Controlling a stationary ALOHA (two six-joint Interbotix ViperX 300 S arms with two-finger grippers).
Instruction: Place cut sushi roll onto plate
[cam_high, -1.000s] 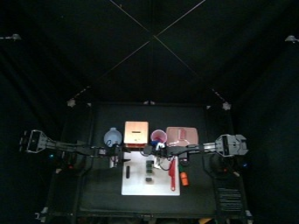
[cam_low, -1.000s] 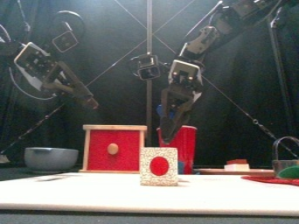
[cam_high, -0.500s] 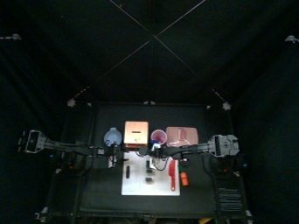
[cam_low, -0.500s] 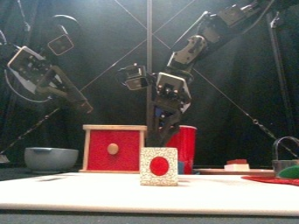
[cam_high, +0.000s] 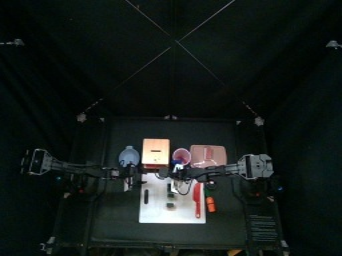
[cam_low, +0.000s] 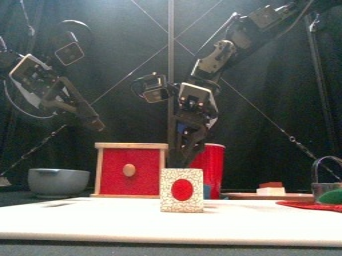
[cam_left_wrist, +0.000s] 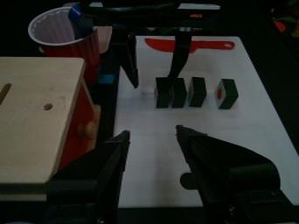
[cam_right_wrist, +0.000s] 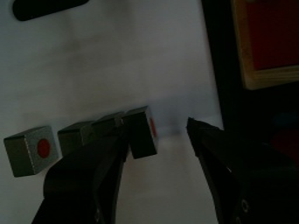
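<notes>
Cut sushi roll (cam_left_wrist: 198, 88) lying on the white board (cam_left_wrist: 233, 140) in a short row of dark pieces, each standing just beside the next. Seen end-on from the front as a pale speckled face with a red core. Not on the plate (cam_high: 205, 155) – that squarish copper-toned dish sits on the worktop (cam_high: 107, 140) past the board's far edge, well apart from the pieces.

Right pincer (cam_right_wrist: 158, 144) lowered over the board with its jaws spread wide, one on either side of the piece at the row's end, the end towards the wooden box. Cannot tell whether either jaw touches that piece. Nothing gripped.

Left pincer (cam_left_wrist: 152, 144) held above the board's far left corner, jaws apart and empty, pointing towards the row but clear of it.

Wooden box (cam_left_wrist: 41, 114) standing beside the board on the left arm's side, its red face showing in the front view. Red cup (cam_left_wrist: 56, 26) beyond it – upright, open mouth up. Red-handled knife (cam_left_wrist: 187, 42) lying flat on the board's right part, beside the row of pieces.
</notes>
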